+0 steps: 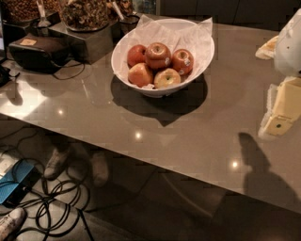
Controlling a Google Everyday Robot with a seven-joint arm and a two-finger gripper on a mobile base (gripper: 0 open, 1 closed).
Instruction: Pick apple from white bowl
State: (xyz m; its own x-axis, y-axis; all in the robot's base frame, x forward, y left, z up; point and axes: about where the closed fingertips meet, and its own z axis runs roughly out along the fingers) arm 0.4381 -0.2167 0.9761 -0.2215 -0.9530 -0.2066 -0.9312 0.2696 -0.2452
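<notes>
The white bowl [197, 49], lined with crinkled white paper, stands on the grey table at the back centre. It holds several apples. The apple [158, 54], glossy red with a yellowish stem dimple, lies on top in the middle. A red apple with a white sticker [182, 61] lies to its right and a yellow-green apple [167, 78] in front. Two more reddish apples lie on the left side. My gripper [283, 109] is at the right edge of the camera view, above the table, well to the right of the bowl and apart from it.
A black case [37, 52] with a cord and dark stands bearing glass bowls of snacks [84, 14] are at the back left. The table's front edge [141, 164] runs diagonally. Cables [51, 202], a blue box [14, 186] and someone's shoes [56, 162] are on the floor.
</notes>
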